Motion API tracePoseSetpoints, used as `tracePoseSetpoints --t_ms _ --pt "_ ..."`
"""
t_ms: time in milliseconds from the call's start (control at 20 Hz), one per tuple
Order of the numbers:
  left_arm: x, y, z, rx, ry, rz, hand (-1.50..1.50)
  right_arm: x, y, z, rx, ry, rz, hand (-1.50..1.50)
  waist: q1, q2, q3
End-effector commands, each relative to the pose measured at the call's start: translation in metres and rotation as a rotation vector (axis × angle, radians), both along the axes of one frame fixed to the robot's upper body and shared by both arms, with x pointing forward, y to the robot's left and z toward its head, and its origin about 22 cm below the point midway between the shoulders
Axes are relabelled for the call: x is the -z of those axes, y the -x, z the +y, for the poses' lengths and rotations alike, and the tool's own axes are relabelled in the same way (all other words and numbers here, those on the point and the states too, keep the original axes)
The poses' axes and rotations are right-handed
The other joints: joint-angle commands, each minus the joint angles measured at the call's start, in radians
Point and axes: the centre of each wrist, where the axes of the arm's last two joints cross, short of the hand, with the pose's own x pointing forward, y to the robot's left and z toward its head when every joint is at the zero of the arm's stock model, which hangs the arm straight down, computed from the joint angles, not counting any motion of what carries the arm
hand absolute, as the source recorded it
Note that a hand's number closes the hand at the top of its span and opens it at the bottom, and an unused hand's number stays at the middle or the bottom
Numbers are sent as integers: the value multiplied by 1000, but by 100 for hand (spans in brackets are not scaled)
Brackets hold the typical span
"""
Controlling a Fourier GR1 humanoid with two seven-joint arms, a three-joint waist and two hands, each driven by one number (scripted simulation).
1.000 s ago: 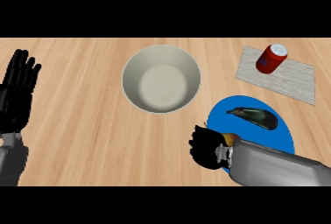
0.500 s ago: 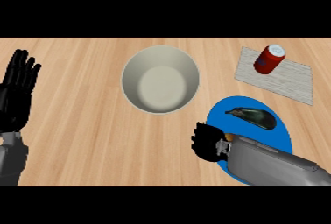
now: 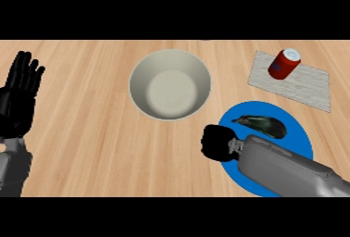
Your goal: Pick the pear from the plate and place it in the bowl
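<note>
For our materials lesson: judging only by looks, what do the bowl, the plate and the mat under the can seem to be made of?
Bowl: likely glazed ceramic; smooth, off-white, softly shaded inside.
Plate: possibly plastic or glazed ceramic; flat, even bright blue, no texture.
Mat: probably woven cloth; grey with fine lines, matte.
Can: probably painted metal; red body, pale top.

Eggplant (image 3: 260,124) on plate (image 3: 294,129), right of bowl (image 3: 170,84); can (image 3: 283,64) behind.

A red can (image 3: 284,64) stands on a grey mat (image 3: 305,88) at the upper right of the frame, both on the wooden counter (image 3: 89,139).
</note>
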Motion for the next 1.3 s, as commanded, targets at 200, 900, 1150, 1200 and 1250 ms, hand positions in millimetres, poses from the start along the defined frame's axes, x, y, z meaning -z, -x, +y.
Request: tracePoseSetpoints --t_ms 200,900,1150,1200,1250 --pt "8 3 0 13 22 10 0 1 -43 -55 109 -112 -36 150 8 27 7" --pt "-18 -5 -19 99 14 -53 0 -143 -117 -277 707 -921 -276 150 90 76 17" --pt "-18 -12 -31 102 12 -71 0 -164 -118 -305 694 -1068 -339 150 101 76 14" --pt "-15 -11 -31 97 29 -66 0 -165 -116 -310 665 -1095 -321 150 103 71 14" --pt "-18 -13 -26 76 16 -57 0 -171 -116 -315 638 -1145 -262 150 98 72 14"
